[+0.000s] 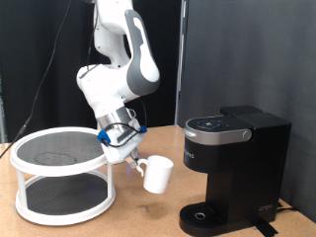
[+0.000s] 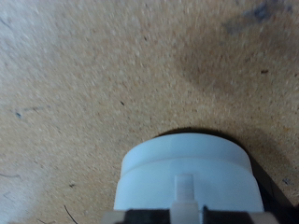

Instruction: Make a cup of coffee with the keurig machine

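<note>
White ceramic identifies the cup (image 1: pixel 158 175), one in number. It hangs tilted above the desk (image 1: pixel 138 222), roughly over the desk's middle, with its handle (image 1: pixel 139 168) turned toward the gripper (image 1: pixel 125 148). In the exterior view the gripper's tip meets the cup at the handle side; the fingers themselves are too small there to separate. In the wrist view the cup (image 2: pixel 187 177) fills the lower frame as a pale rounded body directly ahead of the fingers, with a dark shadow around it on the desk surface (image 2: pixel 84 84). The contact points lie at that frame's bottom edge, with the handle between the fingertips.

One keurig machine (image 1: pixel 234 168) stands near the desk's edge at the exterior view's right, just beside the cup but not touching it. Its lid is down, its silver-ringed top panel (image 1: pixel 210 125) faces up, and its round drip base (image 1: pixel 204 216) sits unoccupied below the brew head.

One white two-tier round rack (image 1: pixel 62 175) with dark mesh shelves stands near the desk's edge at the exterior view's left, close to the gripper. One white robot arm (image 1: pixel 118 69) descends from the top of the view between the rack and the machine. The desk surface is tan particle board.
</note>
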`<action>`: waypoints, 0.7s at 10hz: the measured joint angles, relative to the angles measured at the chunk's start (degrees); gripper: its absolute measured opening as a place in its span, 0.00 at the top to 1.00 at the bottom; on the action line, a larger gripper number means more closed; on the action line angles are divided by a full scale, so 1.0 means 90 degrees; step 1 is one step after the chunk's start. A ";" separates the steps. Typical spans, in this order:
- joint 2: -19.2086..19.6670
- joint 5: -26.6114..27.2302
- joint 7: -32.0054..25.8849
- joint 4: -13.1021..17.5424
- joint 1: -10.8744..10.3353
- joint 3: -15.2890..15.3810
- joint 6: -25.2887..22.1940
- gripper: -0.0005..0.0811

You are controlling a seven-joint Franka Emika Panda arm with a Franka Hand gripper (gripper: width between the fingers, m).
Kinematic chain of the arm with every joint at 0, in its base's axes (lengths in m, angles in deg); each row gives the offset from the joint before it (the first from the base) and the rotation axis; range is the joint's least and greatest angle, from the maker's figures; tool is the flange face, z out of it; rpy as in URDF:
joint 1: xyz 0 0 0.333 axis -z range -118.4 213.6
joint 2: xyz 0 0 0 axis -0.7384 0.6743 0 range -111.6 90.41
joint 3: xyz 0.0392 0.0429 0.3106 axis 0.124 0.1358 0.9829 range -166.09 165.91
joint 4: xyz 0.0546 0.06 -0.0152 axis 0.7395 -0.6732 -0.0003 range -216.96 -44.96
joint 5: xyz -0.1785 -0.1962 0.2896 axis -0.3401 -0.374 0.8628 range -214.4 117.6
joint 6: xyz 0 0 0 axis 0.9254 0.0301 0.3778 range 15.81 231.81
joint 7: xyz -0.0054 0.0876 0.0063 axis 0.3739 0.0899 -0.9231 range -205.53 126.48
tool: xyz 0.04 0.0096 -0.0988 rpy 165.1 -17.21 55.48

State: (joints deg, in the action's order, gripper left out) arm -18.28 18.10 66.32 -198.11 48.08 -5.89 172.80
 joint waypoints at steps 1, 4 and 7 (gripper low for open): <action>0.0136 0.0488 -0.0355 0.0067 -0.0099 0.0072 0.0039 0.99; 0.0488 0.1432 -0.0685 0.0292 -0.0364 0.0429 0.0255 0.99; 0.0831 0.2479 -0.1204 0.0666 -0.0541 0.0751 0.0508 0.99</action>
State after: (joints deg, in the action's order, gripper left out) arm -10.80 40.41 55.48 -192.11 43.21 0.87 177.37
